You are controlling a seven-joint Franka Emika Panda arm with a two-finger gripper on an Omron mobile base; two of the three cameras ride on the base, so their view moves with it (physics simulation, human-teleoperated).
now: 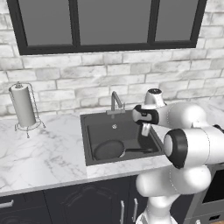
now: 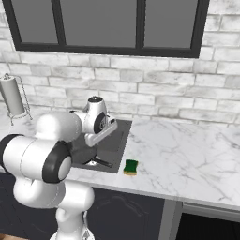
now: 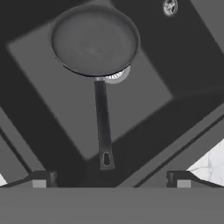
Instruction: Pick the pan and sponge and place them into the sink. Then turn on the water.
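Observation:
The dark round pan (image 1: 109, 149) lies flat on the floor of the charcoal sink (image 1: 84, 131), its long handle pointing right. In the hand view the pan (image 3: 94, 39) partly covers the silver drain (image 3: 117, 75) and its handle runs down toward my fingertips. My gripper (image 1: 145, 129) hangs open and empty above the right side of the basin, over the handle's end (image 3: 106, 159). The green-and-yellow sponge (image 2: 131, 166) rests on the marble counter just right of the sink (image 2: 117, 140). No water runs from the grey gooseneck faucet (image 1: 115, 101) behind the basin.
A paper towel roll on a wire stand (image 1: 22, 107) stands on the counter at the left. A brick wall and dark-framed window rise behind. Marble counter (image 2: 187, 159) stretches right of the sponge. A dark appliance front (image 1: 214, 192) sits at the lower right.

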